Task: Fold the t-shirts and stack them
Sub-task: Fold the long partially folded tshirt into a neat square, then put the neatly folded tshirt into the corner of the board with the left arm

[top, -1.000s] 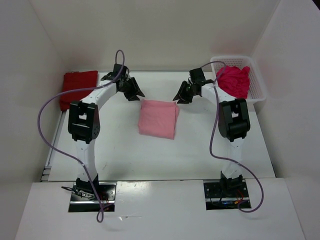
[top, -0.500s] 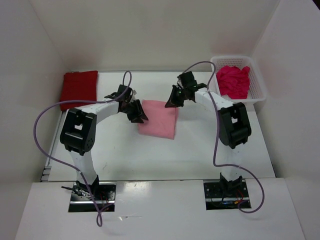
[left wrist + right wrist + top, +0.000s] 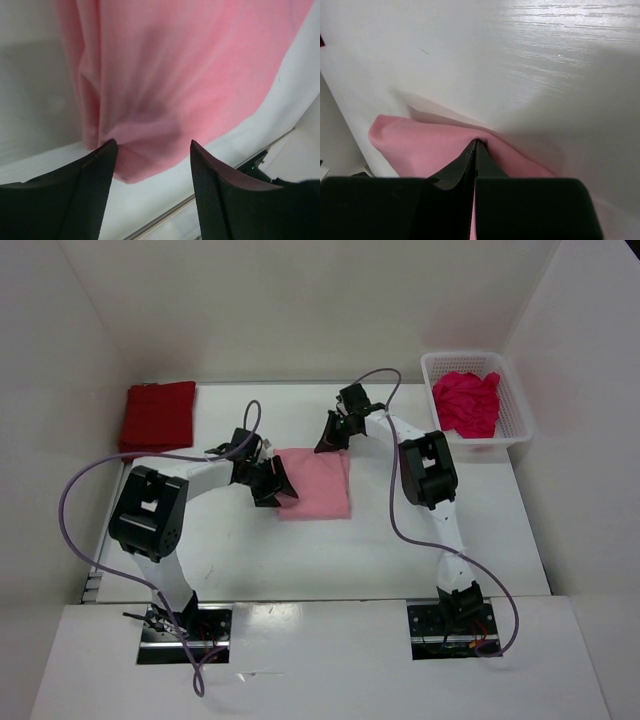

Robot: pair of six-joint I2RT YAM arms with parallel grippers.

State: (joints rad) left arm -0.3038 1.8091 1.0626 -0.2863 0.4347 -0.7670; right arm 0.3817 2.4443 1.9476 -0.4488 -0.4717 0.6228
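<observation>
A folded light pink t-shirt [image 3: 318, 485] lies mid-table. My left gripper [image 3: 275, 485] is at its left near corner, open, and in the left wrist view the pink t-shirt [image 3: 170, 85] has that corner between the spread fingertips of the left gripper [image 3: 152, 150]. My right gripper [image 3: 331, 436] is at the shirt's far edge. In the right wrist view the right gripper [image 3: 476, 142] is shut on a pinch of the pink t-shirt [image 3: 415, 145]. A folded dark red t-shirt [image 3: 157, 417] lies at the far left. A crumpled crimson t-shirt [image 3: 466, 403] sits in the basket.
The white lattice basket [image 3: 512, 415] stands at the far right against the enclosure wall. White walls close in the table on the left, back and right. Purple cables loop from both arms above the table.
The right arm came inward and the left one toward the front, both down onto the pink t-shirt. The right gripper shut on its far edge. The left gripper moved to its left near corner and opened wider.
</observation>
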